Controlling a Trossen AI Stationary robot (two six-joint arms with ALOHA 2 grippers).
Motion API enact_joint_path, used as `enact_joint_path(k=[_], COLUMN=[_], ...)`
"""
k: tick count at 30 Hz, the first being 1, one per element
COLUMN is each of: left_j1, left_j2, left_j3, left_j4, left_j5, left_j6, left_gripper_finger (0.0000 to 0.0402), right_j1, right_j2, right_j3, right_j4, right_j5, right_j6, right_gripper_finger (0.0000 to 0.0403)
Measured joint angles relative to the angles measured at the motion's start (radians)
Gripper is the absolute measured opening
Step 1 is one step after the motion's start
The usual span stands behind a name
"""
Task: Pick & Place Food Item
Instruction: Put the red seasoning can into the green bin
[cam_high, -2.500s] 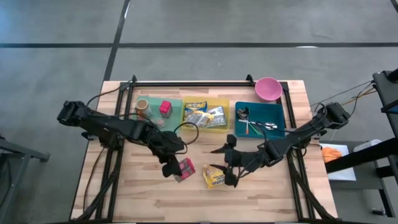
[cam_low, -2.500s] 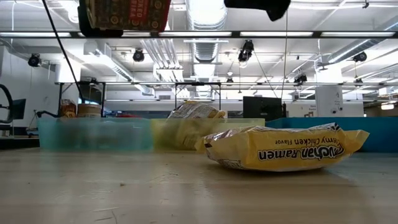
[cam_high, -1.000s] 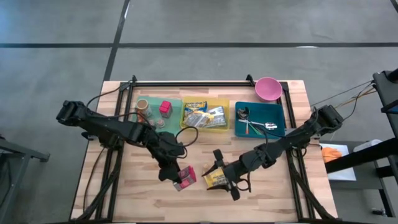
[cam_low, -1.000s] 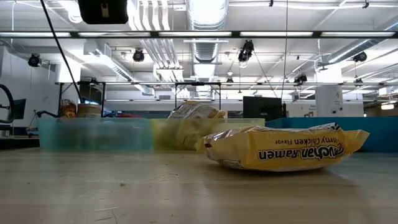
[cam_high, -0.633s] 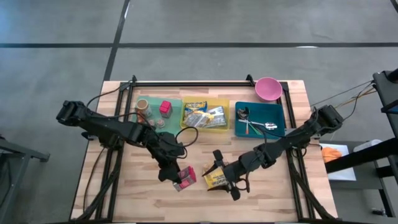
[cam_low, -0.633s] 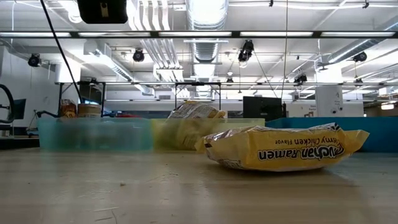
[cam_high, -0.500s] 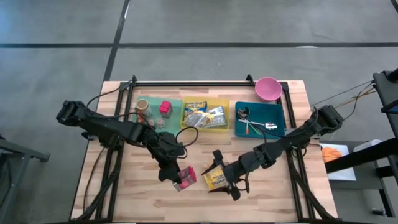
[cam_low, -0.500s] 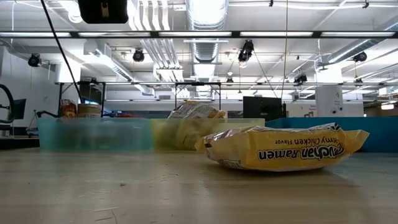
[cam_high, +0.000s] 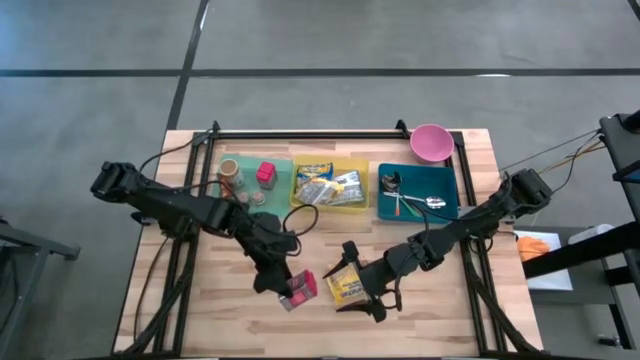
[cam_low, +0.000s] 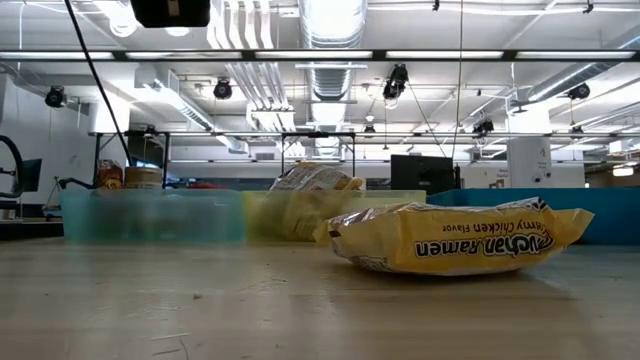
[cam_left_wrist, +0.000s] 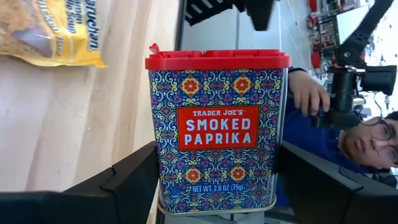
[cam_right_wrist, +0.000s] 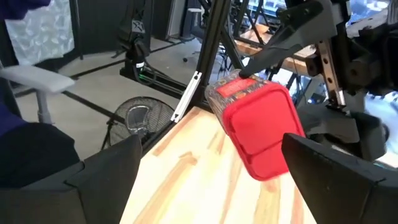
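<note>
Grey concrete floor surrounds the wooden table (cam_high: 220, 320), and along its far edge I see the sorting row: a green bin (cam_high: 280, 170) with small containers, a yellow bin (cam_high: 360, 205) with ramen packs, a blue tray (cam_high: 445, 180) of cutlery and a pink bowl (cam_high: 431, 142) at the corner, which I read as destinations grouped by kind. My left arm reaches across the middle of the table, and its left gripper (cam_high: 284, 290) has its fingers clamped on the sides of the paprika tin (cam_left_wrist: 216, 127), carried clear of the wood, probably so it can travel to the green bin without dragging. In the wrist view the tin's long axis runs away from the palm, red lid outermost, label facing the camera. Just beside it, my right gripper (cam_high: 352, 284) hovers over the ramen packet (cam_high: 343, 288) with its fingers spread wide and nothing between them; I judge it is lining up for a grasp. That packet lies flat on the table, near the front edge, and from table height (cam_low: 455, 240) its long axis runs side to side, with the print reading upside down.
</note>
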Motion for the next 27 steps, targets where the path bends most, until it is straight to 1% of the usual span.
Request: enact_joint_path(k=[2,8,14,21,23,25,27], left_j1=[-0.007,-0.011,-0.011,-0.011,-0.011,-0.010,-0.010], left_j2=[0.000,0.000,0.000,0.000,0.000,0.000,0.000], left_j3=[0.000,0.000,0.000,0.000,0.000,0.000,0.000], left_j4=[0.009,0.023,0.069,0.073,0.081,0.092,0.094], left_j5=[0.005,0.008,0.010,0.012,0.012,0.012,0.012], left_j6=[0.000,0.000,0.000,0.007,0.008,0.008,0.008], left_gripper_finger=[0.0297,0.0297,0.0297,0.0297,0.0297,0.0297,0.0297], right_j1=[0.000,-0.003,-0.004,-0.013,-0.015,-0.022,-0.022], right_j2=[0.000,0.001,0.001,0.014,0.026,0.055,0.080], right_j3=[0.000,0.000,0.000,0.000,0.000,0.024,0.050], right_j4=[0.004,0.030,0.066,0.119,0.139,0.151,0.124], right_j5=[0.005,0.056,0.051,0.047,0.029,0.008,0.004], right_j6=[-0.029,-0.039,-0.151,-0.162,-0.167,-0.182,-0.184], right_gripper_finger=[0.0379,0.0379,0.0379,0.0379,0.0379,0.0379,0.0379])
